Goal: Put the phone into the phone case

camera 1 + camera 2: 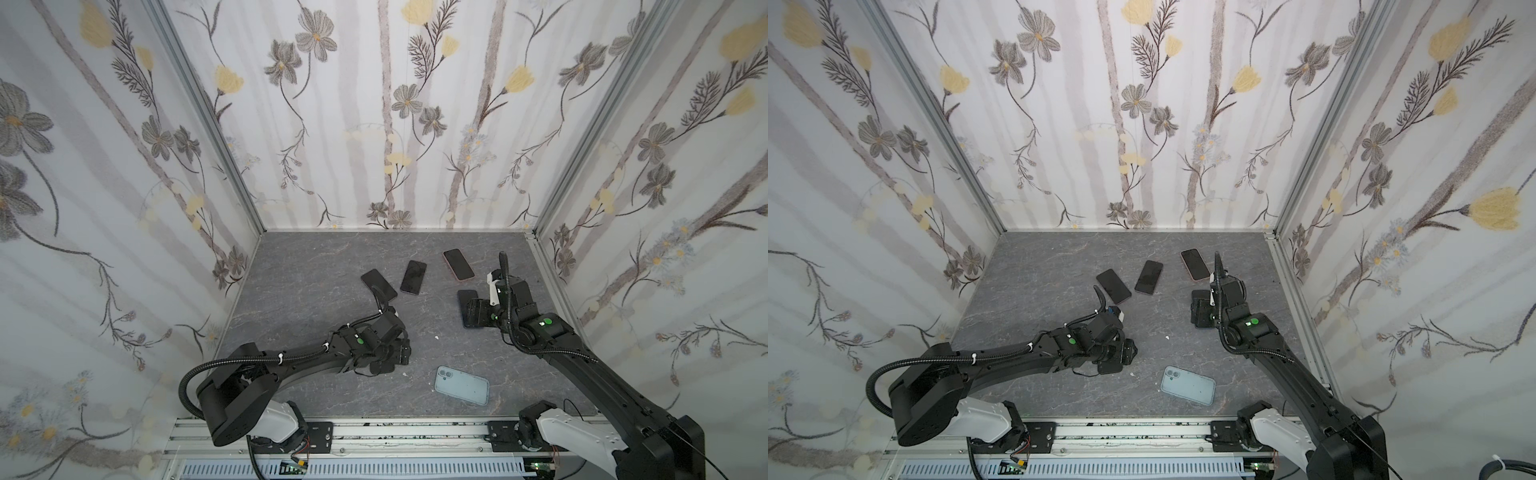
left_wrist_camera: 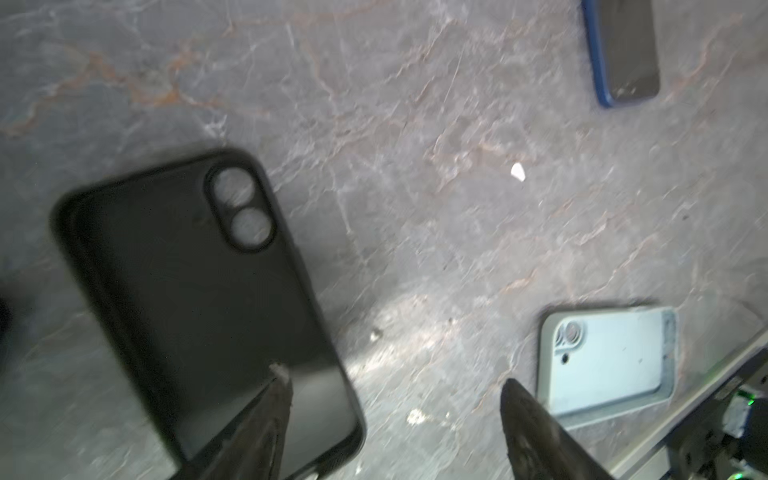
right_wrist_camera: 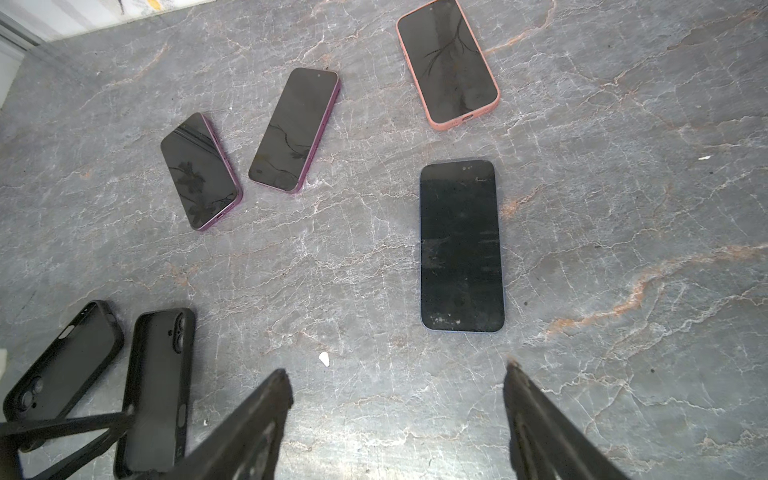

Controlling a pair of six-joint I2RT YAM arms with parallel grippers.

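A bare dark phone with a blue edge lies screen up on the grey marbled table, just ahead of my right gripper, which is open and empty. In both top views that gripper hangs over the phone's near end. A black phone case lies open side up under my left gripper, which is open. One of its fingertips is over the case's corner, the other over bare table. A second black case lies beside the first.
A light blue case lies near the front rail. At the back lie two bare phones with purple edges and one in a pink case. Flowered walls close in three sides.
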